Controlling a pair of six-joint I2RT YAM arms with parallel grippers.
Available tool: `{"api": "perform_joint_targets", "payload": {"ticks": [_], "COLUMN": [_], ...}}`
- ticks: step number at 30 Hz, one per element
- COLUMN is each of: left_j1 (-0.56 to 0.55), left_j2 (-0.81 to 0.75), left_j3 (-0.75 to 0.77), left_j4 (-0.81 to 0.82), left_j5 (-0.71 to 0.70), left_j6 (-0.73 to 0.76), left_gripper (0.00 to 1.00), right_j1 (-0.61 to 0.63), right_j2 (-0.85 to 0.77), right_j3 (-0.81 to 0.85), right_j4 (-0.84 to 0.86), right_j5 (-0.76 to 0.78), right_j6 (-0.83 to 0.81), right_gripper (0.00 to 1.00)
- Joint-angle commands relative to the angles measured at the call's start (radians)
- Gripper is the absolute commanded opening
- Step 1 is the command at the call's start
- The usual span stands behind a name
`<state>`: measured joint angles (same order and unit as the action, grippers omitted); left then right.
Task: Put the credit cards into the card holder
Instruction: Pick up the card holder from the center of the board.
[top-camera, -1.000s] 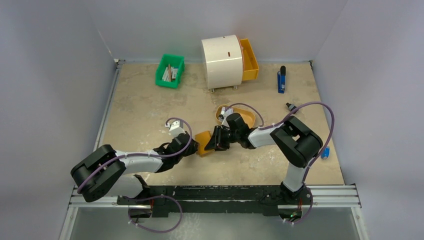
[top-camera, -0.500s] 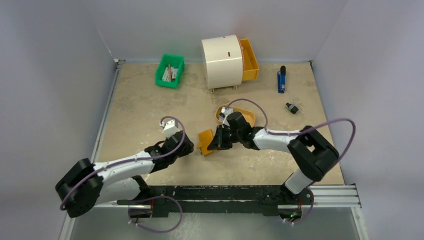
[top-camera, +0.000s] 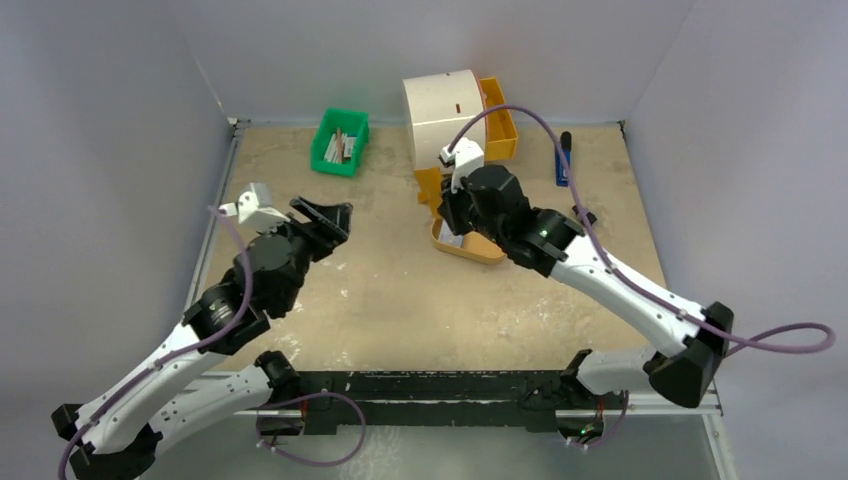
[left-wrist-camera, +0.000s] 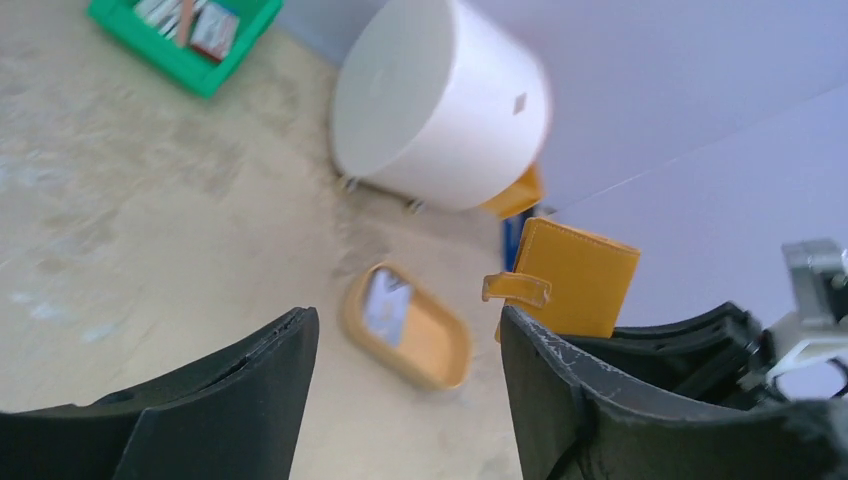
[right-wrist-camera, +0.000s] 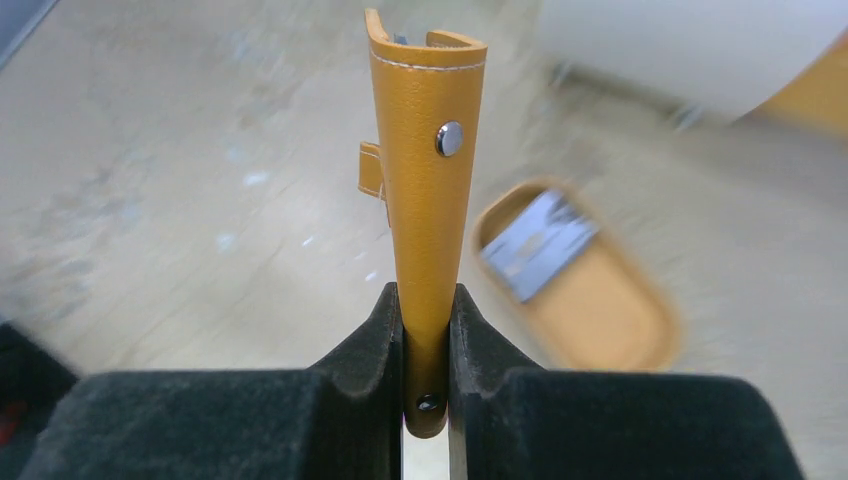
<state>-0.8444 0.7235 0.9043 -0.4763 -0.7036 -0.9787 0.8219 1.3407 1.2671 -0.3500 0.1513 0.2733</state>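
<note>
The card holder (right-wrist-camera: 425, 170) is a folded orange-tan wallet with a snap stud. It stands on edge, pinched between my right gripper (right-wrist-camera: 427, 330) fingers, which are shut on its lower end. From above, the card holder (top-camera: 428, 185) hangs off the table just left of the oval orange tray (top-camera: 490, 250), with the right gripper (top-camera: 445, 205) to its right. Pale blue-grey credit cards (right-wrist-camera: 535, 245) lie in that tray. My left gripper (top-camera: 335, 220) is raised at the left, open and empty. Its wrist view shows the card holder (left-wrist-camera: 580, 275) and the credit cards (left-wrist-camera: 385, 305) beyond its fingers (left-wrist-camera: 250, 390).
A white drum (top-camera: 443, 115) with a long orange drawer (top-camera: 497, 120) stands at the back. A green bin (top-camera: 340, 140) of sticks and papers sits at the back left. A blue object (top-camera: 563, 160) lies at the back right.
The left gripper let go of the card holder, opened and pulled back up to the left. The right gripper lifted the card holder off the table and carried it toward the back, beside the tray.
</note>
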Motion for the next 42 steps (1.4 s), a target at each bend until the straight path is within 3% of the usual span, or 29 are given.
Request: {"api": "perform_joint_targets", "payload": {"ticks": [1, 8, 14, 18, 29, 42], "left_j1": [0.004, 0.003, 0.004, 0.003, 0.004, 0.003], "left_j2": [-0.015, 0.134, 0.222, 0.257, 0.272, 0.342], "left_j3": [0.061, 0.209, 0.267, 0.322, 0.351, 0.417], "left_j4": [0.254, 0.379, 0.502, 0.483, 0.363, 0.227], "left_j5": [0.075, 0.305, 0.420, 0.486, 0.539, 0.522], "left_j6": [0.136, 0.099, 0.077, 0.052, 0.033, -0.015], "left_gripper": [0.68, 0.73, 0.76, 0.78, 0.81, 0.83], "right_j1": [0.077, 0.175, 0.219, 0.259, 0.327, 0.363], "right_j2": [-0.117, -0.249, -0.292, -0.279, -0.247, -0.196], "right_j3": [0.066, -0.195, -0.411, -0.477, -0.465, -0.418], "right_j4": [0.055, 0.629, 1.097, 1.296, 1.330, 1.370], "right_j5": [0.391, 0.586, 0.533, 0.498, 0.472, 0.470], "right_j6": [-0.488, -1.115, -1.592, -1.822, -1.970, -2.017], "right_gripper": [0.00, 0.00, 0.00, 0.00, 0.00, 0.00]}}
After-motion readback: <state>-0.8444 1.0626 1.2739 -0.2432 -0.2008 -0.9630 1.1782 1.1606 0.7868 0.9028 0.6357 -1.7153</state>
